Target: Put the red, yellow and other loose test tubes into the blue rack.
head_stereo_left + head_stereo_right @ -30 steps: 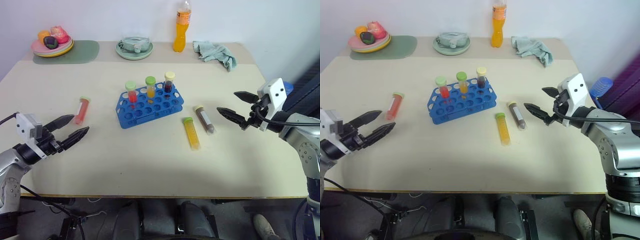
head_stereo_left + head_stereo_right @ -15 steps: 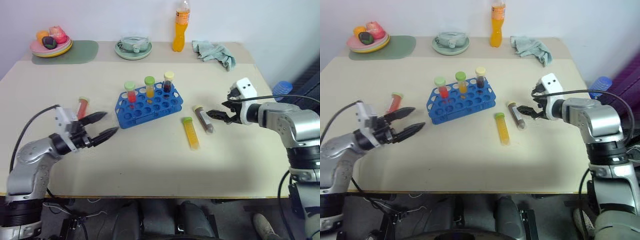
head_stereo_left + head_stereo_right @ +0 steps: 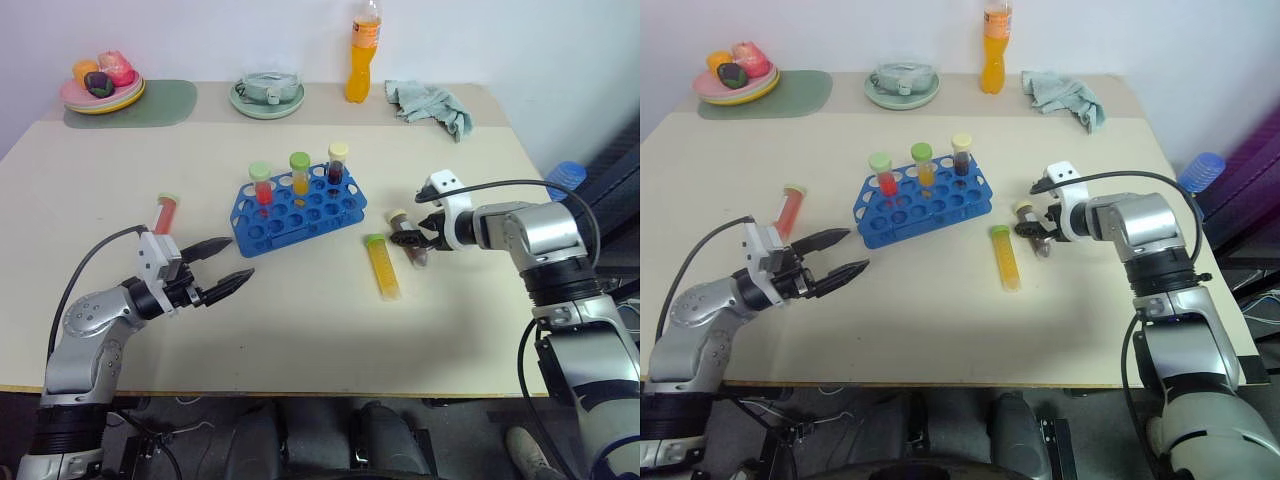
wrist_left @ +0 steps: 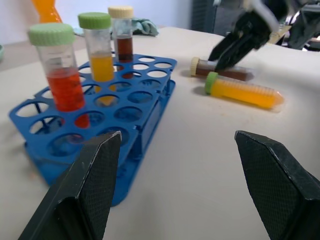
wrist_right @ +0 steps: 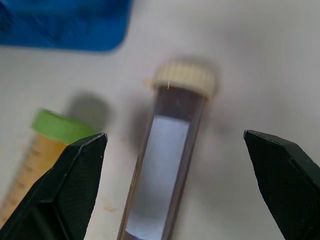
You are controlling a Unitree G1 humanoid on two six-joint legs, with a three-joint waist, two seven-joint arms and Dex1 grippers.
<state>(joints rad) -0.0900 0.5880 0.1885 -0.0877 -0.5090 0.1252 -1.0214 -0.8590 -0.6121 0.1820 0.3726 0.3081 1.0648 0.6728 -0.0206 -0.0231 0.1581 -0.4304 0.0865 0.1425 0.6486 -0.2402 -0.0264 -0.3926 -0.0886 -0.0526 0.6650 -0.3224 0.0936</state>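
The blue rack [image 3: 300, 208] stands mid-table with three capped tubes upright in its back row. A red tube [image 3: 164, 213] lies flat to the rack's left. Right of the rack lie a yellow tube [image 3: 382, 265] with a green cap and a brown tube [image 3: 407, 238] with a cream cap. My right gripper [image 5: 173, 134] is open and points down over the brown tube [image 5: 167, 165], one finger on each side. My left gripper [image 3: 242, 257] is open and empty, level above the table in front of the rack's left end [image 4: 60, 150], with the red tube behind it.
Along the far edge stand a plate of fruit [image 3: 103, 92] on a green mat [image 3: 165, 105], a pale green dish [image 3: 268, 96], an orange drink bottle [image 3: 363, 55] and a crumpled cloth [image 3: 432, 106]. The near half of the table [image 3: 320, 340] is bare.
My left gripper swung in to the right, toward the rack's front. My right gripper came down and leftward until it straddles the brown tube. Both stayed open; no tube moved.
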